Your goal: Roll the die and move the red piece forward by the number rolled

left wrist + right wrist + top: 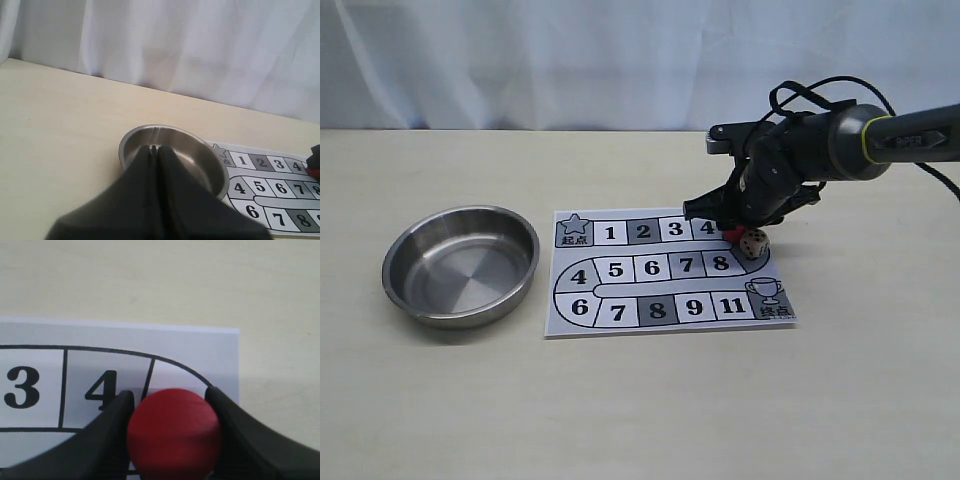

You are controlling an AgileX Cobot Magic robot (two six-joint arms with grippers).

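Note:
My right gripper (733, 228) is shut on the red piece (731, 235) at the top right corner of the numbered board (650, 268). In the right wrist view the black fingers (107, 425) press both sides of the red piece (174, 432), which stands over the blank curved square just past the 4. The beige die (753, 243) lies on the board right beside the piece, next to the 8, dark pips showing. My left gripper (156, 148) is shut and empty, seen only in its wrist view, pointing toward the bowl.
A round steel bowl (460, 215) stands empty on the table left of the board; its rim (135, 135) shows past the left fingers. The right arm and its cables hang over the board's top right corner. A white curtain backs the table.

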